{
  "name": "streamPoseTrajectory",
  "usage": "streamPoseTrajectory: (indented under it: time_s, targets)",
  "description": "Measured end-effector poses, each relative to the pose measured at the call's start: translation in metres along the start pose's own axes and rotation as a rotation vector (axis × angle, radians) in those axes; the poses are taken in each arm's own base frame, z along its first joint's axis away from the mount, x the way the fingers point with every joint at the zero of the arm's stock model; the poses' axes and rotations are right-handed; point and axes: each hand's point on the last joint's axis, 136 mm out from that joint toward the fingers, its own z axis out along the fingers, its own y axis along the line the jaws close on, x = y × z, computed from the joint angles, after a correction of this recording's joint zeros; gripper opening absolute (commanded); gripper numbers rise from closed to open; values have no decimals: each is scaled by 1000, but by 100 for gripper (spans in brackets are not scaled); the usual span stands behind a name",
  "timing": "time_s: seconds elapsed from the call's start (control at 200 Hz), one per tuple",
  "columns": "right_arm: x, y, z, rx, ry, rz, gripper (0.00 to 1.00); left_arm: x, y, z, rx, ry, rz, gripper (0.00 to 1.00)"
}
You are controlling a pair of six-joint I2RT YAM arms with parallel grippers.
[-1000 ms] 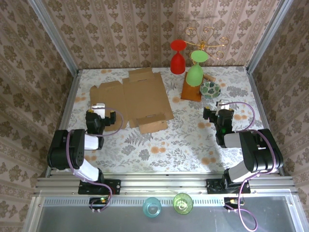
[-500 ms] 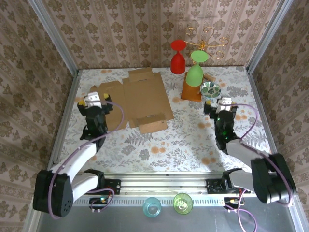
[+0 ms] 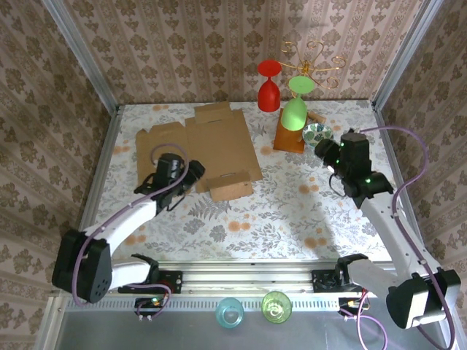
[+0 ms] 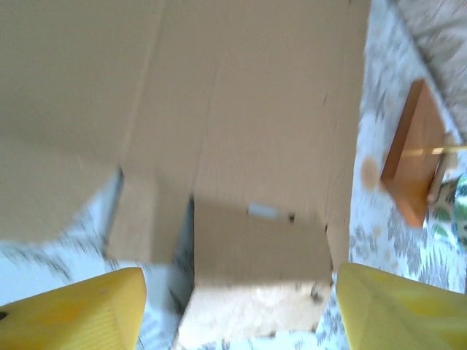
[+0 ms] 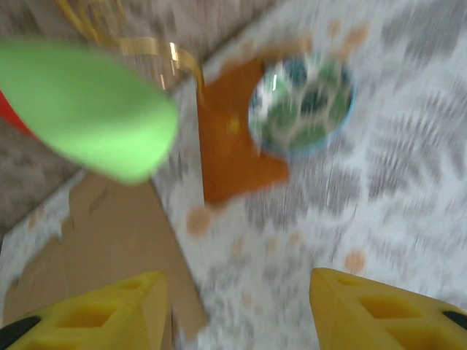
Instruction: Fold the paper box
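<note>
Left gripper (image 3: 188, 175): it is hovering low over the near-left part of the box, at about 9 o'clock from the middle of the table (image 3: 292, 211). Its fingers (image 4: 73, 310) are standing apart with nothing caught between them, so the hand is open. I judge it is placing itself there to take the small flap.
Box (image 3: 219, 142): it is lying flat and unfolded at about 11 o'clock from the table's middle. No wall is standing up, so the folding is only beginning.
Near flap (image 4: 252, 284): it is sticking out toward 6 o'clock from the big panel. The left wrist view is looking straight at it between the fingers.
Wooden stand (image 3: 290, 138): it is standing just beside the box, at 3 o'clock of it, with a green glass (image 3: 294, 113) hanging upside down over it. I think it is leaving little room for raising that side.
Bowl (image 3: 318, 134): it is sitting just beside the stand, at 3 o'clock of it.
Right gripper (image 3: 328, 153): it is hanging near the bowl, at about 2 o'clock from the middle, well apart from the box. Its fingers are about half open and holding nothing. It is pointing toward 10 o'clock, probably to help on the box's right side.
</note>
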Motion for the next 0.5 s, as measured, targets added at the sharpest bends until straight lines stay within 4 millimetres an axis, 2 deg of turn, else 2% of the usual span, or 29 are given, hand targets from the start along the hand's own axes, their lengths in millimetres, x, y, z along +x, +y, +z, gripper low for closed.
streamPoseTrajectory:
  time_s: [0.08, 0.2, 0.35, 0.46, 0.5]
  targets:
    - [31, -3, 8, -20, 129, 27, 56, 22, 4, 17, -1, 71, -37, 65]
    - [60, -1, 19, -49, 261, 73, 56, 35, 11, 37, -15, 122, -78, 65]
    - [81, -1, 30, -57, 369, 103, 55, 42, 14, 52, -14, 156, -109, 56]
    - [90, -1, 34, -57, 415, 112, 55, 45, 14, 58, -6, 170, -120, 55]
    - [92, -1, 35, -61, 426, 117, 53, 45, 13, 59, 0, 170, -124, 51]
